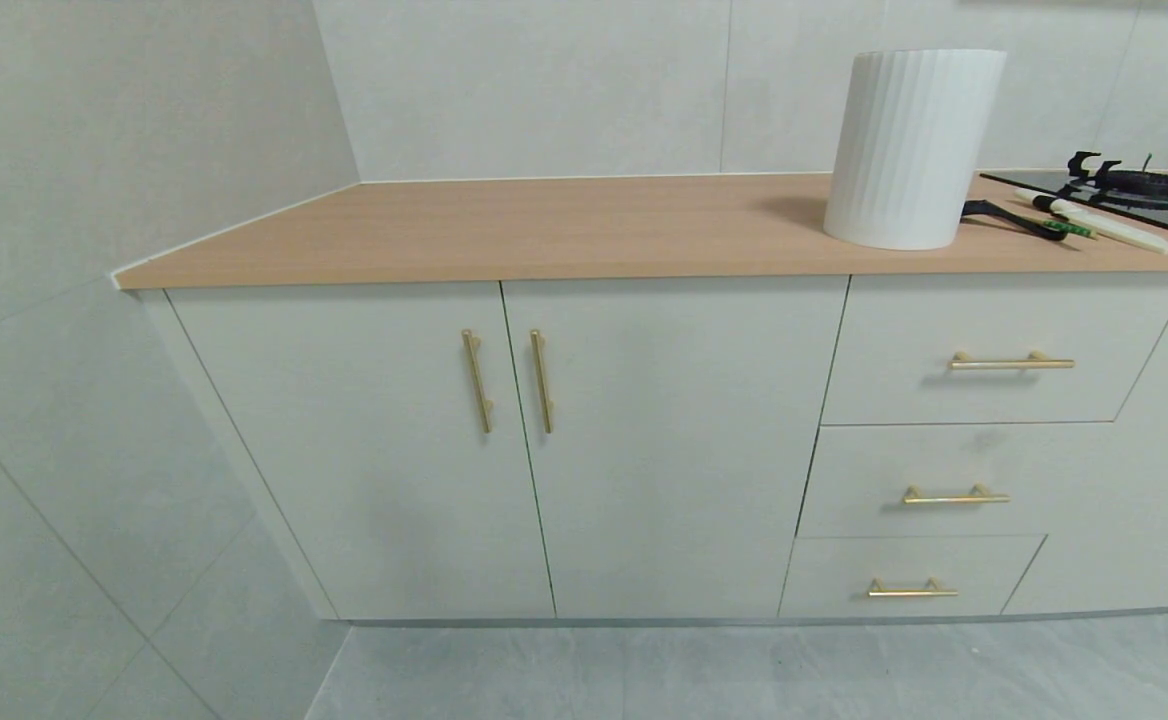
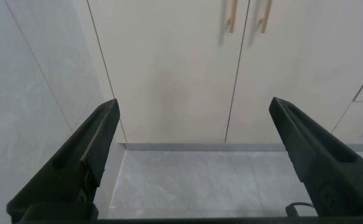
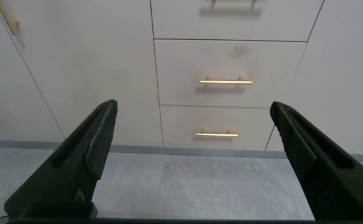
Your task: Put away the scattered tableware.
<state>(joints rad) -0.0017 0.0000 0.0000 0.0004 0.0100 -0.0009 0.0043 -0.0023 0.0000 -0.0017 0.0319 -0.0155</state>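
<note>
On the wooden countertop [image 1: 544, 225] at the far right lie a black-handled utensil [image 1: 1014, 216], a white-handled utensil [image 1: 1104, 224] and a small green piece [image 1: 1069, 229]. A tall white ribbed container [image 1: 912, 150] stands upright just left of them. My left gripper [image 2: 194, 109] hangs open low before the double cabinet doors, holding nothing. In front of the lower drawers, my right gripper [image 3: 194, 107] is open too, with nothing between its fingers. Both are well below the countertop.
A black gas hob [image 1: 1144, 185] sits behind the utensils at the right edge. Below the counter are two doors with gold handles [image 1: 477, 380] and a stack of three drawers [image 1: 1010, 361]. A tiled wall closes off the left side. Grey floor [image 2: 188, 186] lies under the grippers.
</note>
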